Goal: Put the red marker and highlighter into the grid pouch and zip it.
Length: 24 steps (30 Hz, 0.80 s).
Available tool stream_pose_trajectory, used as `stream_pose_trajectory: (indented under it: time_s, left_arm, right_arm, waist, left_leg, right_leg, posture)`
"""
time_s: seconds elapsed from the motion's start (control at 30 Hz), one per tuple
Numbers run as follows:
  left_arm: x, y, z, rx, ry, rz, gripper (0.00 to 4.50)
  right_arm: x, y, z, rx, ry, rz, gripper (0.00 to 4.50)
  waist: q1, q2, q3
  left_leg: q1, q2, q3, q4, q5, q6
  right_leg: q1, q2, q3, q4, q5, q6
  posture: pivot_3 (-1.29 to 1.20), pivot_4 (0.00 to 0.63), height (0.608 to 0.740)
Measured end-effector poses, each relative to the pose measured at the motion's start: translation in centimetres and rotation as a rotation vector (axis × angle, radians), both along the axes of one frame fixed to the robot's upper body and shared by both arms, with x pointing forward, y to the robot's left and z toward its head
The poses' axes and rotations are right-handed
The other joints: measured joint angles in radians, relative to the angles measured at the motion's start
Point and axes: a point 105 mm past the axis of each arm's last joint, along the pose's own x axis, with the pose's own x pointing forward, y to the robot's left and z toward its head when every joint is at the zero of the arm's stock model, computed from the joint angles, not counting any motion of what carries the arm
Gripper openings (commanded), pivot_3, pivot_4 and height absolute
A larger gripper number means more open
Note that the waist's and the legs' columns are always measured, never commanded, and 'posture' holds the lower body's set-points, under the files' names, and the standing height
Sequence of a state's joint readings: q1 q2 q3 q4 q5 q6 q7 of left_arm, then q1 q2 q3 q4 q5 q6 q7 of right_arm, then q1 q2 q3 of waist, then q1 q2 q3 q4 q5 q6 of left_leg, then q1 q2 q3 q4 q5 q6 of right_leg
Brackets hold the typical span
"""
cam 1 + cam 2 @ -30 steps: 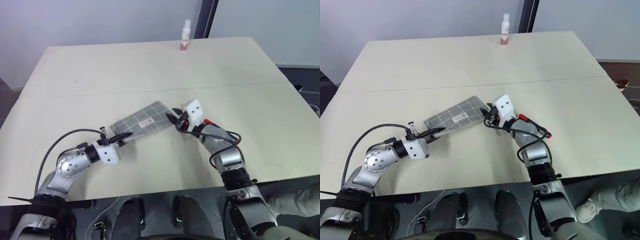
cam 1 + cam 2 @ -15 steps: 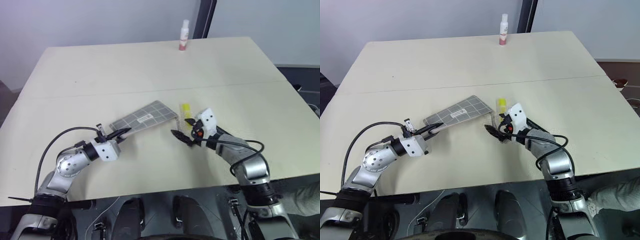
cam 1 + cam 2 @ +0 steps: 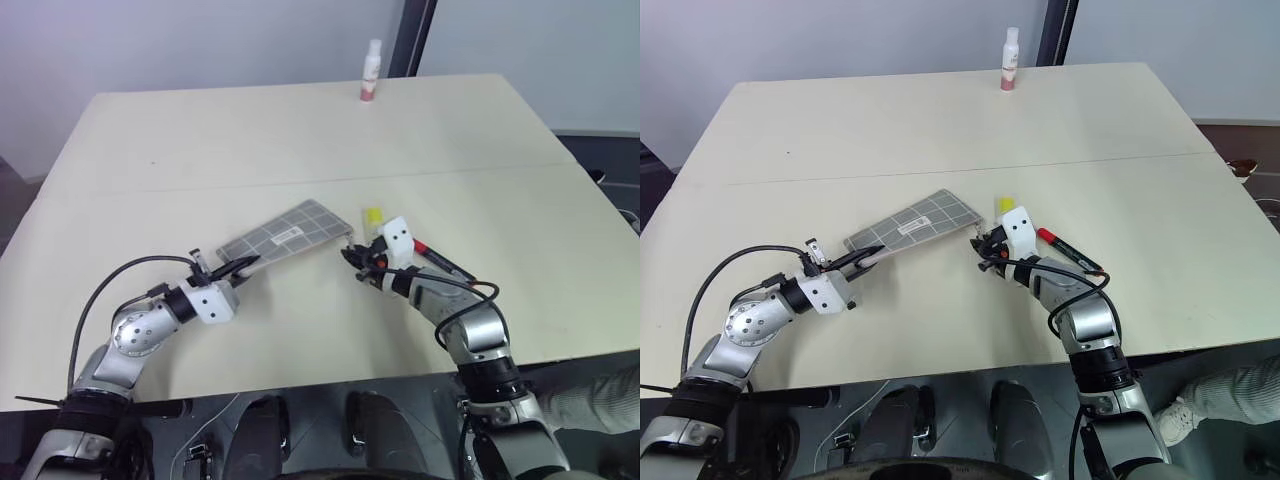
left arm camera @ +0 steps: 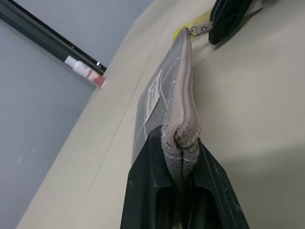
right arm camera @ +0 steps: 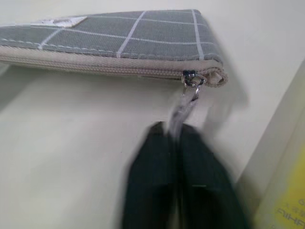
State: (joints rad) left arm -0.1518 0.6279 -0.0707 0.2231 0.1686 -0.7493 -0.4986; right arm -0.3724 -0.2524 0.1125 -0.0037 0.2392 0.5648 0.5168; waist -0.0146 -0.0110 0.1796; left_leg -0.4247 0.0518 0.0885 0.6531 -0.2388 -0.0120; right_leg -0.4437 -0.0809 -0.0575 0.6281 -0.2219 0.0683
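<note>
Pale beige table (image 3: 200, 130), seam running across its middle. The flat grey fabric pouch with white grid lines and a small white label (image 3: 290, 234) lies near the table's centre, tilted so one long edge is lifted off the surface. The left gripper (image 3: 243, 268) has its two black fingers pressed together on the pouch's near corner; the left wrist view shows the beige zipper edge (image 4: 183, 102) squeezed between the two pads, running away toward the far end. The zipper looks closed along the whole visible edge. At that far end, the right gripper (image 3: 354, 255) has its fingers pressed together around the pale fabric pull strap (image 5: 183, 107), which hangs from the small metal slider (image 5: 191, 78) at the pouch's corner. The short, stubby yellow highlighter (image 3: 372, 217) lies on the table just beside that corner, outside the pouch, partly hidden behind the right gripper's white housing. The slim marker with a red cap and black barrel (image 3: 1068, 250) lies on the table on the right side of the right wrist, also outside the pouch, near the highlighter but not touching it. A small white bottle with a pink lower part (image 3: 371, 72) stands upright at the table's far edge, well apart from everything else.
</note>
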Motion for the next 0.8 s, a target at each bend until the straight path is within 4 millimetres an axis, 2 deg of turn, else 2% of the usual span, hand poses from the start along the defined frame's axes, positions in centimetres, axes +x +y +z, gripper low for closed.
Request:
stream_pose_trajectory:
  time_s: [0.1,0.2,0.33,0.57,0.8]
  left_arm:
    - [-0.1,0.0,-0.1,0.008,-0.003,0.0,0.0]
    - [0.0,-0.1,-0.2,0.003,-0.006,0.006,0.0]
    - [0.2,-0.5,-0.5,-0.002,-0.003,0.004,0.0]
    - [0.7,-1.0,-0.6,0.0,-0.021,0.003,0.0]
    - [1.9,-1.6,-0.3,0.015,-0.05,0.013,0.0]
  right_arm:
    - [0.0,0.2,0.1,0.002,-0.009,0.01,0.05]
    - [-0.3,0.8,0.8,-0.091,-0.085,0.103,0.05]
    - [-1.2,3.1,1.6,-0.176,-0.18,0.267,0.05]
    - [-1.0,6.1,3.6,-0.271,-0.352,0.442,0.05]
    - [-2.6,7.8,2.8,-0.358,-0.423,0.643,0.05]
  waist:
    - [0.001,0.0,0.0]
    - [0.001,0.0,0.0]
    - [0.001,0.0,0.0]
    - [0.003,0.0,0.0]
    - [0.003,0.0,0.0]
  left_leg:
    - [0.0,0.0,0.0,0.0,0.0,0.0]
    - [0.0,0.0,0.0,0.0,0.0,0.0]
    - [0.0,0.0,0.0,0.0,0.0,0.0]
    - [0.0,0.0,0.0,0.001,0.0,0.0]
    - [0.0,0.0,0.0,0.003,0.0,0.0]
  right_leg:
    - [0.0,0.0,0.0,0.0,0.0,0.001]
    - [0.0,0.0,0.0,0.0,0.0,0.0]
    - [0.0,0.0,0.0,0.0,0.0,0.001]
    - [0.0,0.001,0.0,0.001,0.001,0.002]
    - [0.001,0.0,0.0,0.002,0.001,0.002]
  posture:
    - [0.0,0.15,0.74]
    - [0.0,0.15,0.74]
    - [0.0,0.15,0.74]
    - [0.0,0.15,0.74]
    - [0.0,0.15,0.74]
